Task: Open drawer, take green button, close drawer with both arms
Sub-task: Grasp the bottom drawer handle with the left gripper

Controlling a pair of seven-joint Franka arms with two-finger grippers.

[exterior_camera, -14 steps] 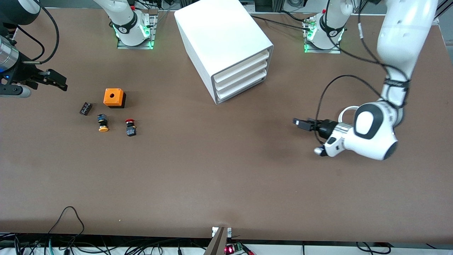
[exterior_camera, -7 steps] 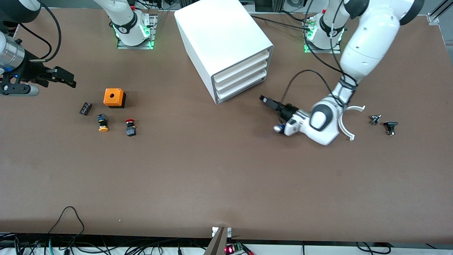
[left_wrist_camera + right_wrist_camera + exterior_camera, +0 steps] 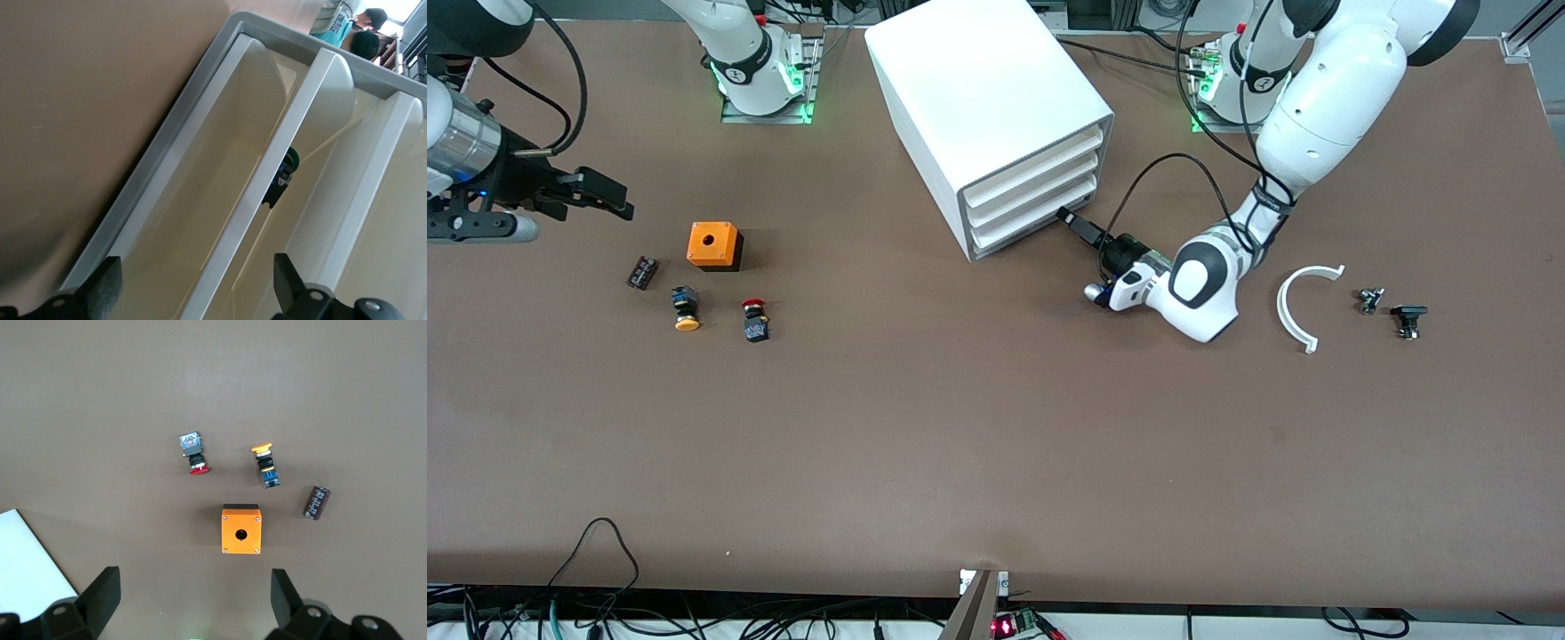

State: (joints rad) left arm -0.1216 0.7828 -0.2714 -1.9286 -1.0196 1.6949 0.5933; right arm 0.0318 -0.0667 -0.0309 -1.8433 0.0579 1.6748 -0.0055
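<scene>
A robotics lab: bolted arm bases (image 3: 763, 82), trailing cables (image 3: 596, 569).

In the left wrist view, the button (image 3: 288, 168) is mostly hidden by a white drawer front; only a sliver of green cap and dark body shows at the centre of the frame. The lower edge of that frame cuts off the left gripper (image 3: 193, 293), leaving just two dark fingertips (image 3: 105, 288) in sight. The cabinet (image 3: 133, 207) runs past the frame's right and lower edges.

In the front view, the right gripper (image 3: 618, 200) sits at the left edge, which crops its arm. Two small dark parts (image 3: 1392, 307) at middle right are too small to identify.

The right wrist view's lower edge likewise crops the right gripper.
</scene>
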